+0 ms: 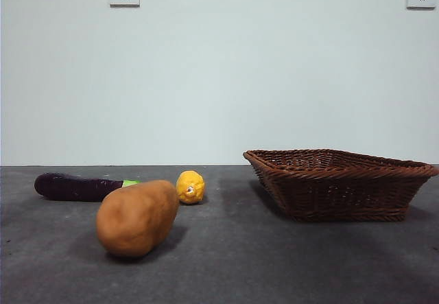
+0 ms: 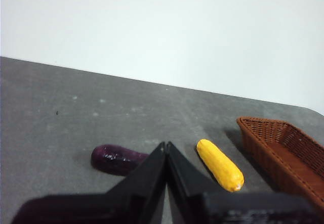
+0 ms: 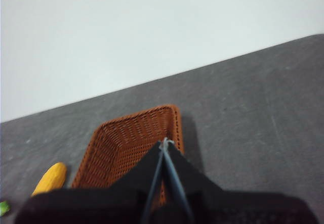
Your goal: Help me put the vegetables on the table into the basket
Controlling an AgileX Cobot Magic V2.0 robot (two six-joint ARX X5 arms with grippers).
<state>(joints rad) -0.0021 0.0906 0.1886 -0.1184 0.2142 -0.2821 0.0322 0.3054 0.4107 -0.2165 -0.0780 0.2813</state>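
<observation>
From the front camera I see all three vegetables lying on the table, left of the basket and well apart from it. The potato sits nearest the camera, tilted, its upper end leaning right. Behind it the eggplant lies lengthwise with its green stem end pointing right, partly hidden by the potato. The yellow piece rests just right of the stem, showing me its end; on my left wrist camera it reads as a long yellow cob-like shape lying between the eggplant and the basket.

Nothing lies in the basket as far as I can see into it.

Neither arm shows in the front view. My left gripper hangs above the table over the eggplant side, its jaws pressed together on nothing. My right gripper hovers short of the basket, jaws likewise closed and empty
</observation>
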